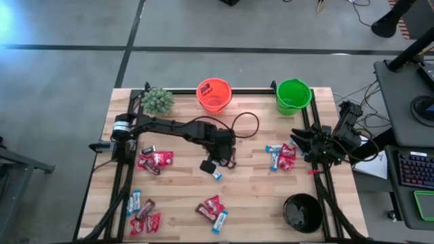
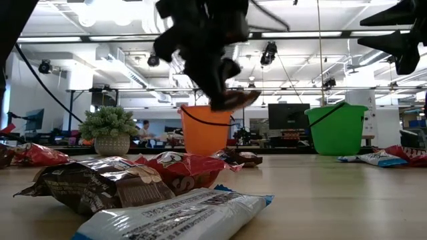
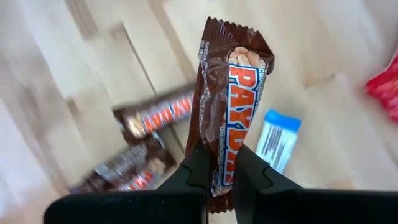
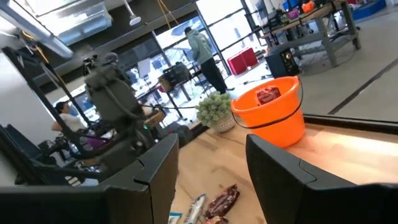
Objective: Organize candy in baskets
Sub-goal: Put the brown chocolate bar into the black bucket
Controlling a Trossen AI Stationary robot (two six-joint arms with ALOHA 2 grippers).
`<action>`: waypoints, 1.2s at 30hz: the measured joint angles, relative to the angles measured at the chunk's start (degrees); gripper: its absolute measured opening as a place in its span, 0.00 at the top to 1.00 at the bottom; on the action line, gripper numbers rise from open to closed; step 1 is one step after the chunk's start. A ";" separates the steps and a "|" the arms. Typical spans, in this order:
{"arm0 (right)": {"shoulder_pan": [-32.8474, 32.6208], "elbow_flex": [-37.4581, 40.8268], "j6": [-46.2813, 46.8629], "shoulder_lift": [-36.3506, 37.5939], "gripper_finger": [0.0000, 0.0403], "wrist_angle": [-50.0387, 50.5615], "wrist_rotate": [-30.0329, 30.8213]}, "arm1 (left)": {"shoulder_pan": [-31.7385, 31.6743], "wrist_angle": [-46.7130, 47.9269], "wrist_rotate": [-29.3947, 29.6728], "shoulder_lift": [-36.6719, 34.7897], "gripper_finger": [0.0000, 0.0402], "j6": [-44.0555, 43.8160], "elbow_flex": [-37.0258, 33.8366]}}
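Left wrist view shows the left hand (image 3: pixel 217 171) clenched on a dark brown wrapped candy bar (image 3: pixel 233 106) with orange lettering, its two dark fingers (image 3: pixel 198 163) pinching the lower end of the wrapper so the bar stands out past them, lifted clear of the pale wooden table (image 3: pixel 56 74). Beneath it on the table lie two more brown-wrapped bars (image 3: pixel 152 118) and a small light blue-and-white bar (image 3: pixel 277 140), the blue one just beside the held bar's line. From above, this hand (image 1: pixel 218 161) hangs over the middle of the table, with the orange plastic bucket basket (image 1: pixel 213 95) at the far edge beyond it, a fuzzy grey-green potted plant (image 1: pixel 157 100) to that basket's left and the bright green bucket basket (image 1: pixel 293 95) to its right. Red, blue and brown candies lie in clusters (image 1: pixel 154 160) around the table. The right hand (image 1: pixel 302 140) waits with its fingers spread and empty at the right side, near another cluster of candy (image 1: pixel 281 156); the round black basket (image 1: pixel 302 212) sits at the near right corner.
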State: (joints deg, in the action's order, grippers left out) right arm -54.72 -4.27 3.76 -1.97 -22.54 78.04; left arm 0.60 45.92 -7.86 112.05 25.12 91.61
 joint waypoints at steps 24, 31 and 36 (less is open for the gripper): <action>0.18 1.05 22.34 -8.19 0.40 -0.13 -0.12 | 0.04 -7.11 9.99 0.00 0.99 7.42 6.98; 4.33 -1.44 33.20 -22.49 0.40 -0.41 -3.52 | -0.47 -7.81 9.97 0.00 0.99 9.14 6.98; 9.14 -8.98 32.82 -33.89 0.40 -0.49 -8.64 | -0.41 -7.37 9.92 0.00 0.99 9.17 6.98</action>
State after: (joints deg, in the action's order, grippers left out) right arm -45.58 -13.25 36.58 -35.87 -23.03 69.40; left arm 0.19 38.55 2.07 112.05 34.28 98.59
